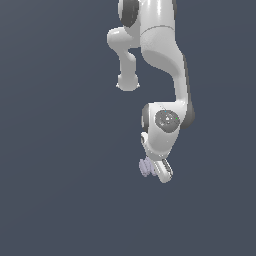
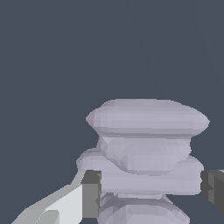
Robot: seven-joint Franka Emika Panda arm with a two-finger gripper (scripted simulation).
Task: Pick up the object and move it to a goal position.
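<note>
Object point(image 2: 146, 148) sits between the gripper point(image 2: 151, 192) pads, the jaws bracketing its ribbed middle; contact looks made, though firm closure can't be confirmed. In the exterior view it pokes out at the hand's 9 o'clock. Squeeze at a narrow groove (ridges may slip) before lifting.

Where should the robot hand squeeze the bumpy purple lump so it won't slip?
Probably at a narrow groove between two ribs of the lump, with one finger on each side. The wide ribs stick out above and below the groove, so they could stop it sliding. In the wrist view the fingers already sit either side of it; the gripper looks beside it in the exterior view.
</note>
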